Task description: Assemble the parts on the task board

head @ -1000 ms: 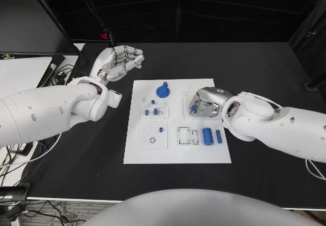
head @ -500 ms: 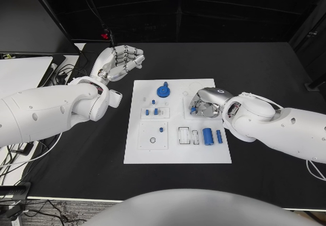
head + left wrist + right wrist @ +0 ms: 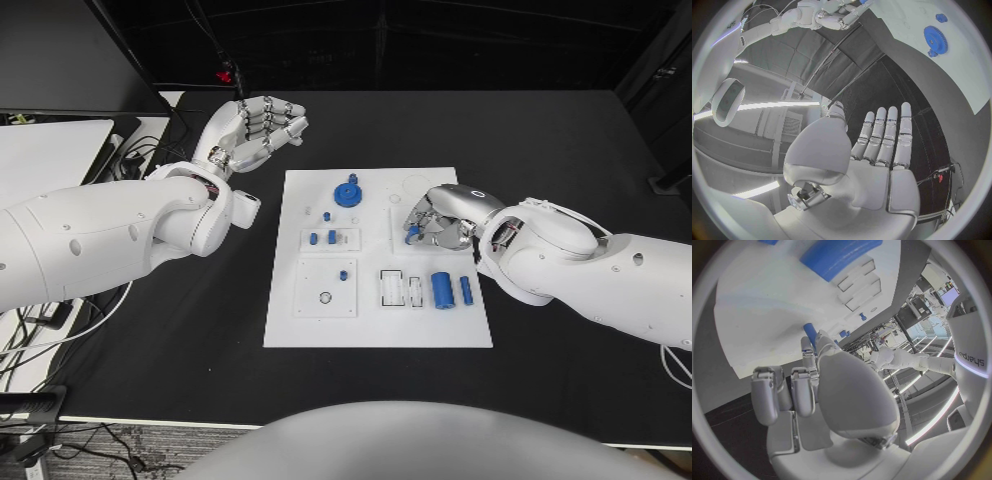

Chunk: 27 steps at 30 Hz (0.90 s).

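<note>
Right hand (image 3: 440,218): pinches a small blue peg (image 3: 411,232) over the task board (image 3: 378,330), right of the blue gear (image 3: 346,193).
Left hand (image 3: 257,128): empty, fingers spread, off the board's far-left corner.
Risk: a tilted peg may jam or slip.

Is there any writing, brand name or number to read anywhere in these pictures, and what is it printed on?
"sharpa": on the robot's white arm at the edge of the right wrist view.
No text or numbers are readable on the task board or its blue parts.
</note>
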{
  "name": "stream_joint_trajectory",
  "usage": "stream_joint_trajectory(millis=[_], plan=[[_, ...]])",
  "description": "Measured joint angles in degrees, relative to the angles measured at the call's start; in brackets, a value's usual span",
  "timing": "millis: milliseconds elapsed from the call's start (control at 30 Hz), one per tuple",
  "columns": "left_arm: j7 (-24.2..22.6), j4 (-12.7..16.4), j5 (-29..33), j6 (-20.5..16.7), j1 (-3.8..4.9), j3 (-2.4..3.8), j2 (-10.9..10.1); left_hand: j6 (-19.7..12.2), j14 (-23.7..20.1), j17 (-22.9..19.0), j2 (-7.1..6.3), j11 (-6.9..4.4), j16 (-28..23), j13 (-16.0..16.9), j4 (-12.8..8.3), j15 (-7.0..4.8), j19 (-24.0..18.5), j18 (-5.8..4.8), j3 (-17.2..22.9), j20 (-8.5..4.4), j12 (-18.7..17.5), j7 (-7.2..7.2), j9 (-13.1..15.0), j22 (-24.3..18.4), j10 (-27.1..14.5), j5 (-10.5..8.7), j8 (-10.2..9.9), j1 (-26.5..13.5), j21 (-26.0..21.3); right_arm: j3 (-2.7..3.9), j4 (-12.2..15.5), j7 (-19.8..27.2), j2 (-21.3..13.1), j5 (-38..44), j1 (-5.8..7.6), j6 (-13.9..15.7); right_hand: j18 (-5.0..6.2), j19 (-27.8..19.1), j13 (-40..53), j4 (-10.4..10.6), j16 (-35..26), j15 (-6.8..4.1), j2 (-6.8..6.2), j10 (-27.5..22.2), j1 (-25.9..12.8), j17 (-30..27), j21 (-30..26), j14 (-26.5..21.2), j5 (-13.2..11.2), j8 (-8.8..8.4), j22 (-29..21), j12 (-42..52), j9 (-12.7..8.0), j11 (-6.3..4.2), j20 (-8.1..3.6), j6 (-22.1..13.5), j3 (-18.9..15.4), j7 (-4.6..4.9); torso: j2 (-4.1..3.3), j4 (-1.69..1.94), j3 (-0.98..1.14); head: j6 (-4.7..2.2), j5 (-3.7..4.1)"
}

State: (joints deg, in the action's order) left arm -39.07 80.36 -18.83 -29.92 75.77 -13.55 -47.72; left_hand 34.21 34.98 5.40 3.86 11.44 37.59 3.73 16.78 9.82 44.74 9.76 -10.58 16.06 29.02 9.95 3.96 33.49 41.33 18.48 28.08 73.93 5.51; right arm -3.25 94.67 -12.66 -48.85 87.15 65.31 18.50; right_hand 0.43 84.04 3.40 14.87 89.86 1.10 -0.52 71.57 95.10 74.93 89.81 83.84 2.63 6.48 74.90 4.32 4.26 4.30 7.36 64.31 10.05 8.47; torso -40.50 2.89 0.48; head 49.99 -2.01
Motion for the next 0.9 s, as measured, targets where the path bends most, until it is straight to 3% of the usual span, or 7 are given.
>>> stream_joint_trajectory(millis=[433,900], plan=[[0.0,-0.3,0.0,0.0,-0.25,0.0,0.2,0.0,0.0,-0.1,0.23,0.0,0.0,0.0,0.0,0.0,0.0,0.0,0.0,0.0,0.0,0.0,0.0,-0.1,0.0,0.0,0.0,0.2,0.0,0.06,4.2,0.9,-3.6,-3.7,0.15,2.9,0.0,0.0,0.1,0.2,0.0,0.0,-0.4,0.0,-0.2,0.0,0.0,0.0,0.0,0.1,0.0,0.0,0.0,0.0,0.0,0.1,0.2,-0.06,0.05,-0.01,-0.03,0.0,0.15],[0.0,-0.5,0.0,0.0,-0.32,0.0,0.4,0.0,0.0,-0.1,0.23,0.0,0.0,0.0,0.0,0.0,0.0,0.0,0.0,0.0,0.0,0.0,0.0,-0.1,0.0,0.0,0.0,0.2,0.0,0.16,7.9,2.9,-3.5,-5.9,1.21,5.2,0.0,0.0,0.1,0.2,0.0,0.0,-0.63,0.0,-0.3,0.0,0.0,0.0,-0.1,0.1,0.0,0.0,0.0,0.01,0.01,0.3,0.2,-0.07,0.04,0.02,-0.02,0.0,-0.79]])
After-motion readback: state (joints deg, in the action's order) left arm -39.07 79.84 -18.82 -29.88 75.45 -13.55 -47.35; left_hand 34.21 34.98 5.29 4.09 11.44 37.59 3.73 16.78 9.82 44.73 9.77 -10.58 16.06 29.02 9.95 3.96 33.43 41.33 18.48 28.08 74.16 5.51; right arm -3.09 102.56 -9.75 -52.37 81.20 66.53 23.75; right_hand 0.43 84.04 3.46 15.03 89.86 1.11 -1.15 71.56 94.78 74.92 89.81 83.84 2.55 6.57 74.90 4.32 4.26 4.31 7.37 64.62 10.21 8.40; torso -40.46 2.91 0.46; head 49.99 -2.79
